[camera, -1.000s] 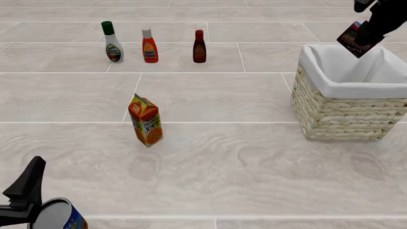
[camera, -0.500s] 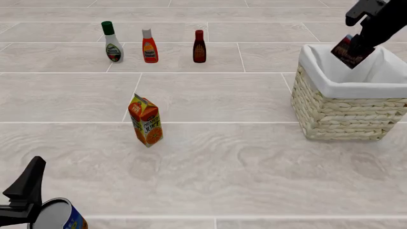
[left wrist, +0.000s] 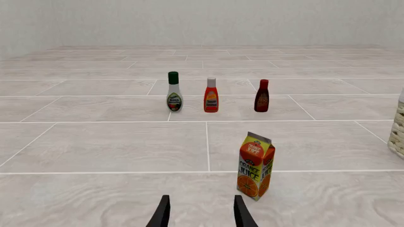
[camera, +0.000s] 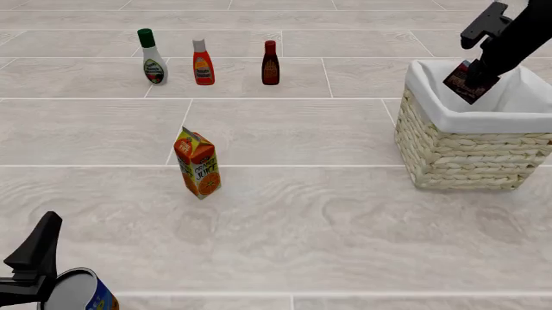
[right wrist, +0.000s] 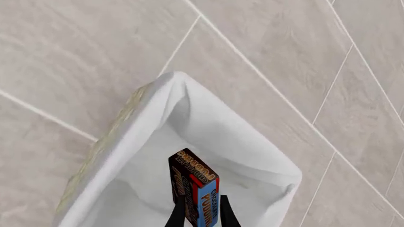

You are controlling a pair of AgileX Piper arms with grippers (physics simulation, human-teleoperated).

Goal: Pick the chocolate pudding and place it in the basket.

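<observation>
The chocolate pudding (camera: 470, 82) is a small dark carton held tilted inside the mouth of the wicker basket (camera: 470, 158), at its back left part. My right gripper (camera: 479, 71) is shut on its upper end. In the right wrist view the chocolate pudding (right wrist: 196, 187) hangs between the fingers over the basket's white liner (right wrist: 240, 146). My left gripper (left wrist: 200, 215) is open with nothing between its fingers, low at the near left; in the front view the left gripper (camera: 39, 248) shows only partly.
An orange juice carton (camera: 198, 163) stands mid-left. Three bottles line the back: white dressing (camera: 152, 57), orange-red sauce (camera: 203, 62), dark red sauce (camera: 270, 63). A can (camera: 79, 292) sits by the left arm at the near edge.
The right gripper has lowered the chocolate pudding from above the basket's rim down and leftward into its opening. The left arm has not moved.
</observation>
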